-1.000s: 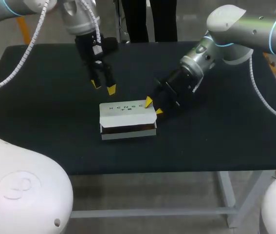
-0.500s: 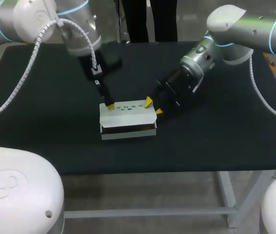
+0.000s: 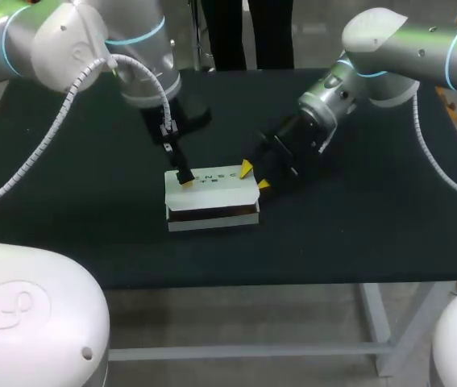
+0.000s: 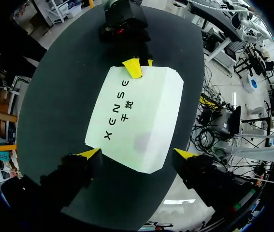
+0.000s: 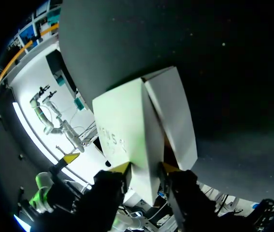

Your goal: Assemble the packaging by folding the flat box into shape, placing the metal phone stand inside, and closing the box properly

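The white box (image 3: 212,197) lies in the middle of the black table, its printed lid (image 3: 212,185) lowered, with a dark gap along the front. My right gripper (image 3: 255,177) is at the box's right end; in the right wrist view it (image 5: 144,169) is shut on the white end of the box (image 5: 127,125). My left gripper (image 3: 184,177) hovers over the box's left end. In the left wrist view it (image 4: 137,154) stands wide open, one finger past each long side of the lid (image 4: 139,113) and apart from it. No phone stand shows.
The table (image 3: 91,234) has bare black cloth all around the box. Its front edge runs a short way before the box. My right gripper's yellow fingertip (image 4: 133,67) rests at the lid's far end in the left wrist view.
My left arm has come down and forward, turning its wrist, until its open gripper is over the box's left end. The right gripper and the box have stayed put.
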You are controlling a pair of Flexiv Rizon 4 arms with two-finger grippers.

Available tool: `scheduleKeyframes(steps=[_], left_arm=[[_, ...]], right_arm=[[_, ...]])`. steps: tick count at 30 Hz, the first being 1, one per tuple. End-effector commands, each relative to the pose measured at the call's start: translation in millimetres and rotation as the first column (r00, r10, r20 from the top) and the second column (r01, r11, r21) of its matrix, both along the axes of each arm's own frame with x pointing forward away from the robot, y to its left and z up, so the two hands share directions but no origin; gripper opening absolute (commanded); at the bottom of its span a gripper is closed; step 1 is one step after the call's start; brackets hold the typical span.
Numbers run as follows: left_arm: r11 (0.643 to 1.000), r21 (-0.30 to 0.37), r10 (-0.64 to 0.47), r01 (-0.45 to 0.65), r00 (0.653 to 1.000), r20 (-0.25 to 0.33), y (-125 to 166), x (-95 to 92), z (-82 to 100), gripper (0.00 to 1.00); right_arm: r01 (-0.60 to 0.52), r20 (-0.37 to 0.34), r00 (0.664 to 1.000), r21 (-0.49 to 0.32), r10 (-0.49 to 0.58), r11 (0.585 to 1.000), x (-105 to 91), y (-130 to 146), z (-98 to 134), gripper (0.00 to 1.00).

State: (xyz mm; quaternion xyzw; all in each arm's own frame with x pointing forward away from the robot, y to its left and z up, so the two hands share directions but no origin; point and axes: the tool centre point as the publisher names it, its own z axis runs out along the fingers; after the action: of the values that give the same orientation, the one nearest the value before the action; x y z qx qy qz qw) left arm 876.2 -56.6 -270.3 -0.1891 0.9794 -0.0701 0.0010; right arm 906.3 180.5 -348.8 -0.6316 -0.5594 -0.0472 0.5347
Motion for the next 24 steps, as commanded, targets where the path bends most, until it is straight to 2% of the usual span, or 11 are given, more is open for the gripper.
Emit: scheduleKeyframes(steps=[1, 4, 8, 15, 24], left_arm=[[0.997, -0.007, -0.073, 0.073, 0.997, 0.008, -3, -2.8, -3.9, 1.00], [0.981, -0.030, -0.194, 0.194, 0.981, 0.003, -2, -5.5, -7.6, 1.00], [0.967, -0.026, -0.253, 0.253, 0.967, -0.013, -3, -6.8, -13.0, 1.00], [0.972, -0.007, -0.233, 0.233, 0.972, -0.035, -11, -1.8, -25.5, 1.00], [0.979, 0.009, -0.202, 0.202, 0.979, -0.037, -18, 5.3, -40.2, 1.00]], right_arm=[[-0.002, -0.001, 1.000, 0.000, 0.002, 1.000, 0.9, 1, -1, 0.42], [-0.002, -0.001, 1.000, 0.000, 0.002, 1.000, 0.9, 1, -1, 0.42], [-0.002, -0.001, 1.000, 0.000, 0.002, 1.000, 0.9, 1, -1, 0.42], [-0.002, -0.001, 1.000, 0.000, 0.002, 1.000, 0.9, 1, -1, 0.42], [-0.002, -0.001, 1.000, 0.000, 0.002, 1.000, 0.9, 1, -1, 0.42]])
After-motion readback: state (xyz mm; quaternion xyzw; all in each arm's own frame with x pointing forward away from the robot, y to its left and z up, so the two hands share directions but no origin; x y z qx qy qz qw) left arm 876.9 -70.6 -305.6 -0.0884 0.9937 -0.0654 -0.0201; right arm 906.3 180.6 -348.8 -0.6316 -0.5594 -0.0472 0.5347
